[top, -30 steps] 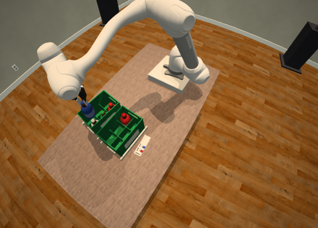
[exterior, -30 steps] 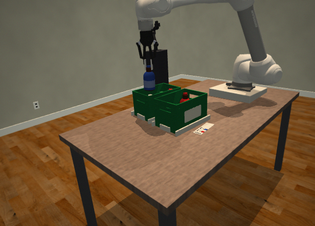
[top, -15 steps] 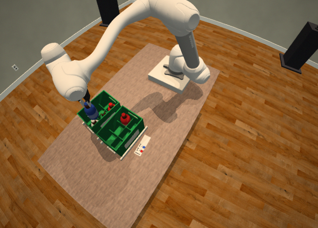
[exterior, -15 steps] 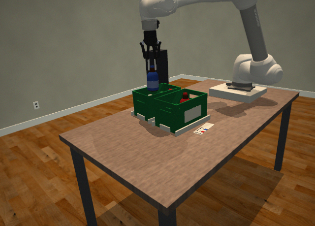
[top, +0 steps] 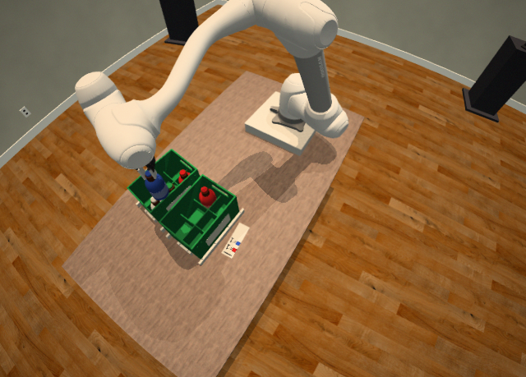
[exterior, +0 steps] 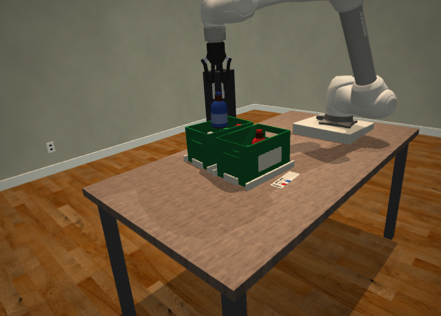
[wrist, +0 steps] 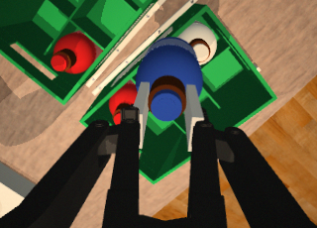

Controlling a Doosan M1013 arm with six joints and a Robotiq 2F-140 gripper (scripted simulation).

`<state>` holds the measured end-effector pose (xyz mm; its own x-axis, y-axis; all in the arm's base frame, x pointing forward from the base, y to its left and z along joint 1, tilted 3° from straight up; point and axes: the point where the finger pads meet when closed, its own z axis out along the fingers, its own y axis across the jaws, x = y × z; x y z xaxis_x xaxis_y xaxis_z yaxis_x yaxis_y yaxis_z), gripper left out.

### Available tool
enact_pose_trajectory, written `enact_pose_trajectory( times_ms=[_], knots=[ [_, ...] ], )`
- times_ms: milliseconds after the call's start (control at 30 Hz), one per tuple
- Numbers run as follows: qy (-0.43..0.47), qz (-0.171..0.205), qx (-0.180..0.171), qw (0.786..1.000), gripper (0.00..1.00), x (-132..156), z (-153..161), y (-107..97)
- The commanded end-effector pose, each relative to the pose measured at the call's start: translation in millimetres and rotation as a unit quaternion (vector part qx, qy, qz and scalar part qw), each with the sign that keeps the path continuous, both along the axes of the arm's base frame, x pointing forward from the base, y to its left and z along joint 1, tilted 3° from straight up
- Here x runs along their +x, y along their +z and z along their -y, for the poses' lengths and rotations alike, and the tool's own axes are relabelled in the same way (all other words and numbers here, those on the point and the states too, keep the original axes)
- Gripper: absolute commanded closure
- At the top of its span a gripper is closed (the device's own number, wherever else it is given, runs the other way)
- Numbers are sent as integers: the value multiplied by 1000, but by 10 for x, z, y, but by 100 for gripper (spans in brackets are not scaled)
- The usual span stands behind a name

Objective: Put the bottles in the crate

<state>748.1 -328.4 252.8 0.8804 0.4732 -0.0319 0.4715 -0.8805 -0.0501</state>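
The brown wood-grain surface [top: 169, 288] [exterior: 185, 213] [wrist: 243, 15] carries two green divided crates, a white printed paper strip [top: 241, 232] [exterior: 292, 175] and a pale robot base block [top: 271, 137] [exterior: 320, 133].

Beside the pick list [top: 242, 231] [exterior: 293, 175] stands the nearer crate [top: 195, 254] [exterior: 233, 163]; beyond that, from the list, stands the farther crate [top: 135, 194] [exterior: 199, 147].

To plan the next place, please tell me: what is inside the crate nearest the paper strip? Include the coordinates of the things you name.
One red bottle [top: 207, 196] [exterior: 258, 140] [wrist: 76, 55]. Walls hide parts of the floor.
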Motion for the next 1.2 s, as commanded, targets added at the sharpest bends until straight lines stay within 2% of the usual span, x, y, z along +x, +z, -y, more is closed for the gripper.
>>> enact_pose_trajectory(
  times_ms=[0, 1167],
  knots=[
    [0, 0, 0, 1000, 100, -3, -31, 3],
    [0, 0, 0, 1000, 100, -47, -649, 23]
  ],
)
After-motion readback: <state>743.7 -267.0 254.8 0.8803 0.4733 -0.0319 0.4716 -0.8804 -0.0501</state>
